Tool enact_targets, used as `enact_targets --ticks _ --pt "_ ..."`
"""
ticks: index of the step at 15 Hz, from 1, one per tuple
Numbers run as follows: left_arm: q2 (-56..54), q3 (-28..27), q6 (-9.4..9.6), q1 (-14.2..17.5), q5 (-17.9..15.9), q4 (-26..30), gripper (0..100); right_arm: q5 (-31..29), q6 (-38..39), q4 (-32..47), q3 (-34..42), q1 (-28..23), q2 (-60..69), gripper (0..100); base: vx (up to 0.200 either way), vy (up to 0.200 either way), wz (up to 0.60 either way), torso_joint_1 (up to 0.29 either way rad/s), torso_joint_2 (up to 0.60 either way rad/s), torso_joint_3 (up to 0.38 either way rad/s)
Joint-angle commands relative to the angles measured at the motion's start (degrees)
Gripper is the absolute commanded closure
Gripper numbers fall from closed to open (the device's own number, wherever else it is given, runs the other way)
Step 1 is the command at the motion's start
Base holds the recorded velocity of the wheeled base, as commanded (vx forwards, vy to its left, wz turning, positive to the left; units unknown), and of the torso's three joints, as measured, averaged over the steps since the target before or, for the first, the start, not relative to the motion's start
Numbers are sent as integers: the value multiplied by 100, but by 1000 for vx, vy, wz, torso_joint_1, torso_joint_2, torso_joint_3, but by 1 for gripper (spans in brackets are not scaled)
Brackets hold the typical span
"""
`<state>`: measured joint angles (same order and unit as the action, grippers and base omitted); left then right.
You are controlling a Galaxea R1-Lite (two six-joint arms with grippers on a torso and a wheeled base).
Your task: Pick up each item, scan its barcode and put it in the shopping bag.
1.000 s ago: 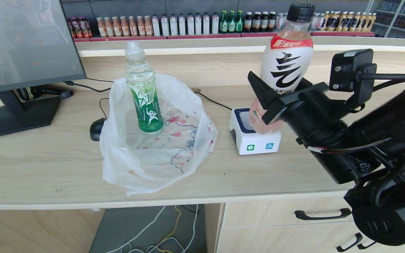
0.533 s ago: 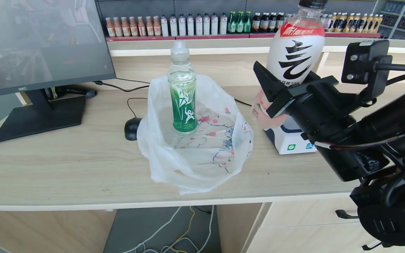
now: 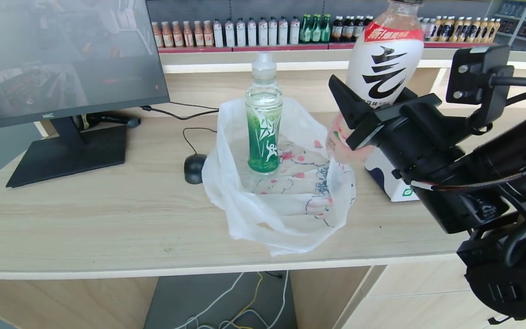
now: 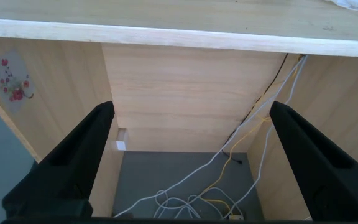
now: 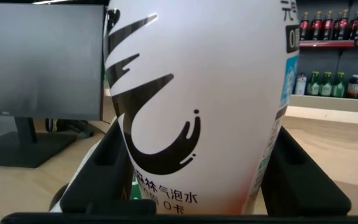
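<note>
The head camera had swung, so the whole scene sat farther right in the head view than a second earlier. Apart from that shift, the right end effector (image 3: 375, 109) had carried the white-and-pink bottle (image 3: 384, 59) left, off the scanner (image 3: 393, 180) it had hung over and toward the shopping bag (image 3: 286, 214). The bottle's base was now at the bag's right rim, raised above the table (image 3: 85, 214) and not yet inside. The right end effector was clenched on the bottle's lower half, and the bottle stood nearly upright, tilted a little.

The green bottle (image 3: 263, 132) stood upright inside the open bag, at its far side, so that item appeared finished. Judging by where it hung, the held bottle seemed past the scanning step, with only the lowering into the bag and the release left. No other loose item lay on the table near the bag; the monitor (image 3: 62, 59) and mouse (image 3: 195, 168) sat to the left.

The left end effector (image 4: 191, 124) hung released and empty, low at the near edge of the table, facing the space beneath it.
</note>
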<state>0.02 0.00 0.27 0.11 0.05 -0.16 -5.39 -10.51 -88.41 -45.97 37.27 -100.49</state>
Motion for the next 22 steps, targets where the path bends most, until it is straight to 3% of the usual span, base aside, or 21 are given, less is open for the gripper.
enact_targets --ticks 1,6,11,22 --pt "-2 0 0 -2 4 -2 0 20 -4 342 -79 9 -15 100 0 0 0 0 0 0" --pt "-2 0 0 -2 4 -2 0 -6 119 1247 -808 9 -155 100 0 0 0 0 0 0" --pt "-2 0 0 -2 4 -2 0 11 102 1326 -861 44 -234 100 0 0 0 0 0 0" --pt "-2 0 0 -2 4 -2 0 38 146 1642 -1898 17 -1166 100 0 0 0 0 0 0"
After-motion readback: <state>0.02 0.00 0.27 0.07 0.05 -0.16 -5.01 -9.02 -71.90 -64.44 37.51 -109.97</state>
